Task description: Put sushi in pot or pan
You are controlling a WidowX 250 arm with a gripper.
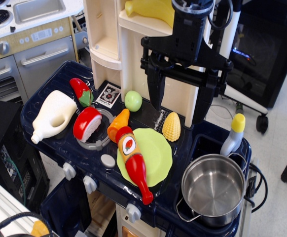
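The sushi [87, 123], glossy red on top with a white base, lies tilted on the grey round burner [98, 140] at the left of the dark blue toy stove. The shiny steel pot [213, 187] with wire loop handles stands empty in the sink at the front right. My gripper [178, 111] is black, hangs above the back middle of the counter, and its two fingers are spread apart with nothing between them. It is well to the right of the sushi and behind the pot.
A white bottle [52, 116] lies at the far left. A red chili [80, 90], a green ball [133, 100], a carrot [118, 123], a corn piece [171, 127], a ketchup bottle [135, 163] on a green plate [156, 150], and a yellow-capped bottle [233, 134] crowd the counter. Cream shelves [111, 44] stand behind.
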